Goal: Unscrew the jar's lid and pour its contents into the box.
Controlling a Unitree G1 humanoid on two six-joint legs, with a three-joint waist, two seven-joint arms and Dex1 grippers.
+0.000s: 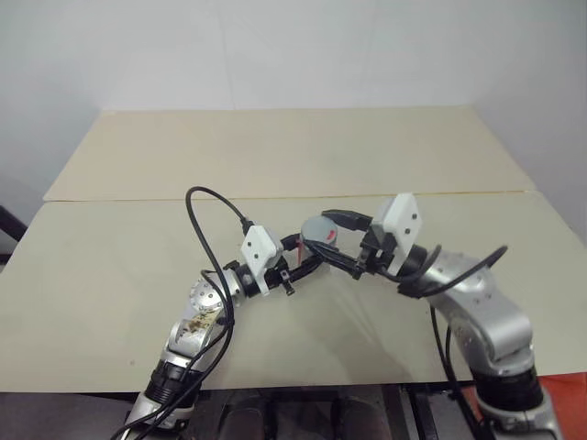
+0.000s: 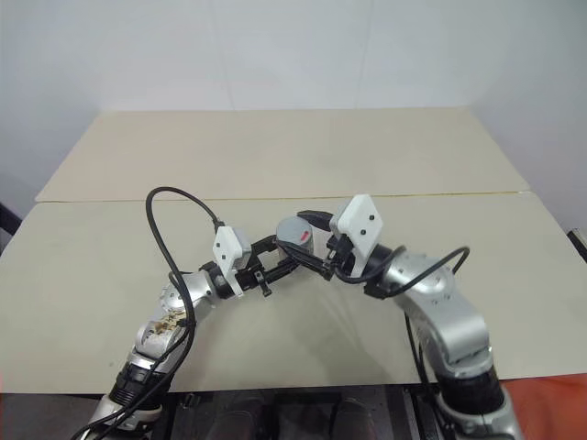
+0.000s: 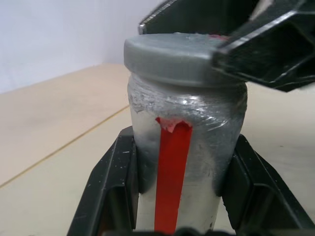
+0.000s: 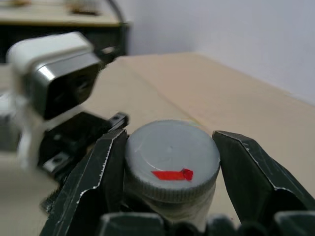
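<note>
The silver-grey jar [image 3: 197, 147], with a red stripe down its side, stands upright above the table between both arms. My left gripper [image 1: 310, 260] is shut on the jar's body, one black finger [image 3: 110, 187] on each side. The round grey lid [image 4: 170, 147] with its small red mark sits on top of the jar. My right gripper [image 1: 332, 235] is shut on the lid's rim, reaching in from the right. The contents are hidden inside the jar. The box is out of view.
A beige table [image 1: 110, 275] lies under the arms, and a second one [image 1: 275, 151] adjoins it behind a seam. A white wall stands beyond. A black cable [image 1: 206, 229] loops up from my left wrist.
</note>
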